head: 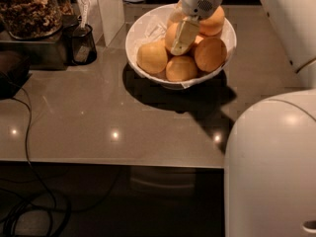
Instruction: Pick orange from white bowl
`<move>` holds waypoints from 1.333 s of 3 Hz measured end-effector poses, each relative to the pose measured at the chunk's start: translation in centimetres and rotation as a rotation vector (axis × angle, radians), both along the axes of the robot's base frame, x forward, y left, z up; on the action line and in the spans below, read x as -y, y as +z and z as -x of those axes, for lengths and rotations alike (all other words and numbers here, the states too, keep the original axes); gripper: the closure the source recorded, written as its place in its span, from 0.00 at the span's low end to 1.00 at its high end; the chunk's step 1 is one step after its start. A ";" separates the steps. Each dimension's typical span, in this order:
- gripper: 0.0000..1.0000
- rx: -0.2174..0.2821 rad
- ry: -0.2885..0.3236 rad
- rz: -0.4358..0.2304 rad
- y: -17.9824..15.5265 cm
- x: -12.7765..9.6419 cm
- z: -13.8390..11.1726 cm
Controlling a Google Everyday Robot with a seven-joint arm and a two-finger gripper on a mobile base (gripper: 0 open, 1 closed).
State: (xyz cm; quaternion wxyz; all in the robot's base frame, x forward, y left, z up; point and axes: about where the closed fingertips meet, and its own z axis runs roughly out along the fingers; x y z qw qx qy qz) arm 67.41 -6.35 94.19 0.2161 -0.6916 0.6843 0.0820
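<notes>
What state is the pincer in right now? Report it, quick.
Pincer: down in the white bowl, against an orange; partly open, still closing, not yet holding.

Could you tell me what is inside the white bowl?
Several oranges fill the white bowl; the gripper hangs among them, partly covering one. The bowl's bottom is hidden.
</notes>
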 end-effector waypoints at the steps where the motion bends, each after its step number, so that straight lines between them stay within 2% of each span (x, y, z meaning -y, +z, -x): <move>1: 0.64 -0.009 -0.004 0.000 -0.1 0.0 0.1; 2: 0.87 -0.032 -0.015 0.000 -0.7 0.5 0.5; 3: 1.00 -0.056 -0.022 -0.004 -1.1 0.6 0.7; 4: 1.00 -0.059 -0.022 -0.006 -0.9 0.5 0.8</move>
